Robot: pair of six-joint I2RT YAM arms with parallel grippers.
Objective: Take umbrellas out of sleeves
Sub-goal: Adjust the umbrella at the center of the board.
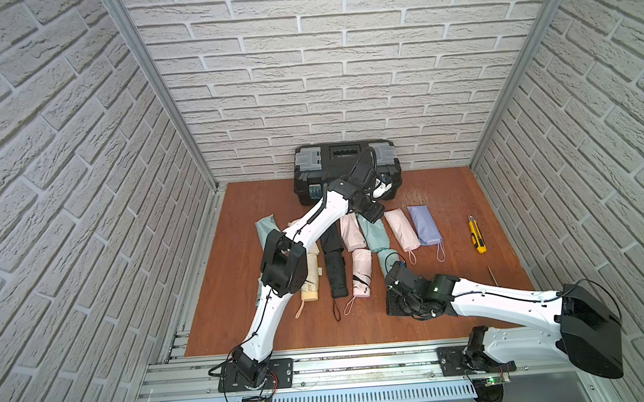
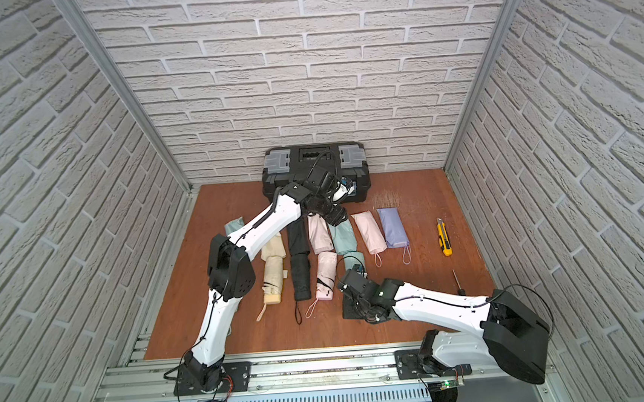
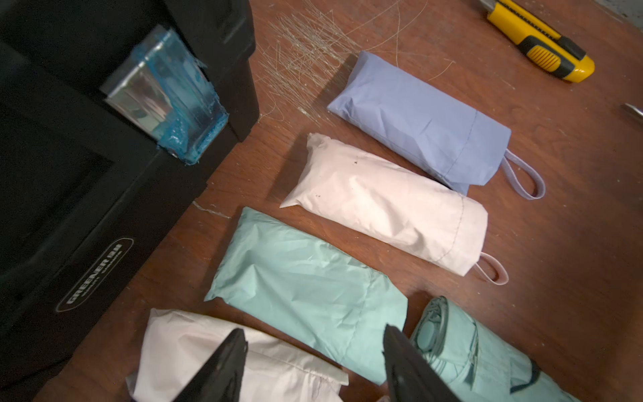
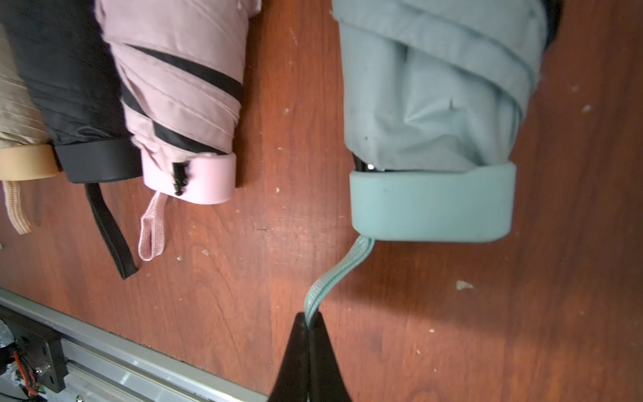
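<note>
The light, soft mint umbrella [image 4: 431, 104] is gripped by its wrist loop [image 4: 334, 275] — right gripper [image 4: 310, 323] pinched on it, left gripper [image 3: 315, 334] spread open.

The only readable lettering is on the black toolbox [image 3: 52, 156], which stands at 12 o'clock on the tabletop [image 1: 448, 184]. An oval badge [image 3: 94, 275] on its front wall reads "GREENER" in pale capitals. The characters after it and the smaller line beneath are too blurred to read.
</note>
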